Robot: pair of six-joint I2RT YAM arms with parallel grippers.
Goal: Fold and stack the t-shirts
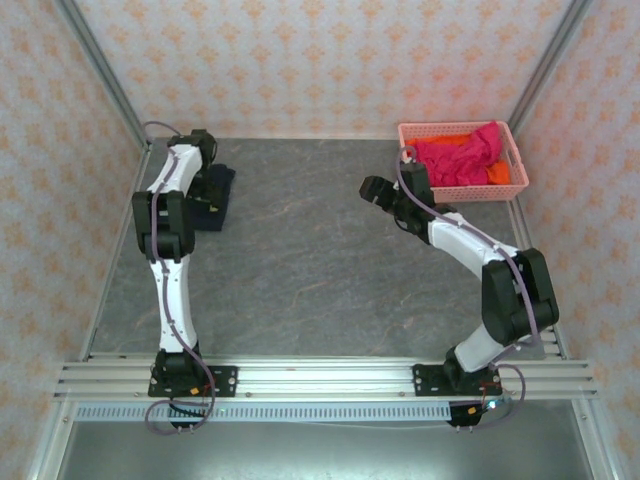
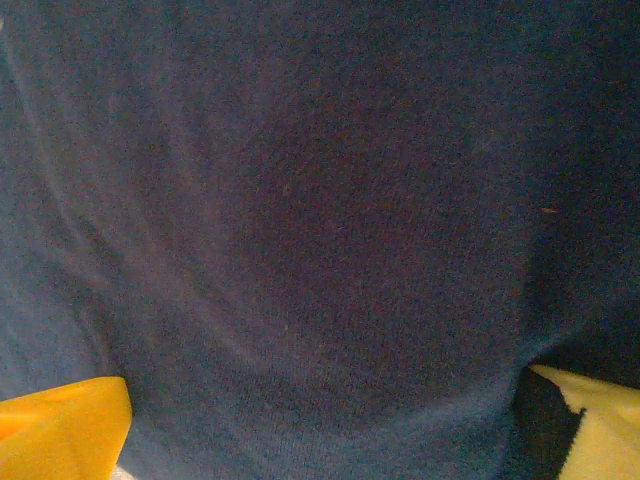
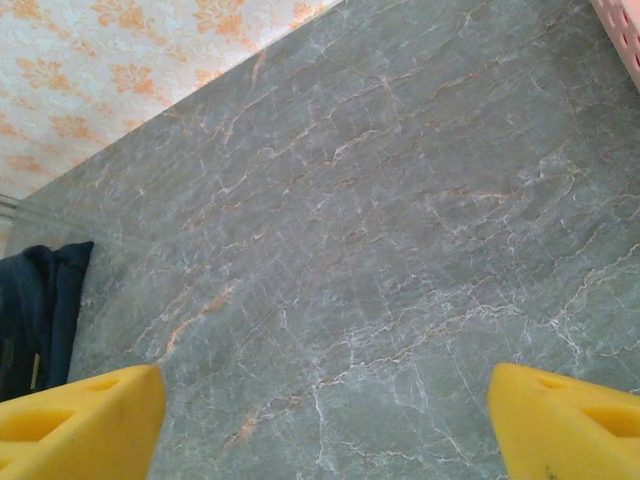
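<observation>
The dark navy t-shirt (image 1: 218, 203) lies folded at the far left of the table. My left gripper (image 1: 207, 186) is right down over it. In the left wrist view the navy cloth (image 2: 320, 220) lies just below the camera, and the left gripper (image 2: 325, 440) is open with its yellow fingertips (image 2: 60, 430) far apart. The magenta-red t-shirt (image 1: 455, 155) lies crumpled in the pink basket (image 1: 512, 140), with the orange t-shirt (image 1: 500, 173) beneath it. My right gripper (image 1: 374, 190) hovers open left of the basket, nothing between its fingers (image 3: 80, 420), over bare marble.
The grey marble table (image 1: 310, 260) stretches between the arms. Patterned walls with metal posts close in the back and both sides. From the right wrist I see the navy t-shirt (image 3: 35, 310) at far left and a basket corner (image 3: 625, 30) at top right.
</observation>
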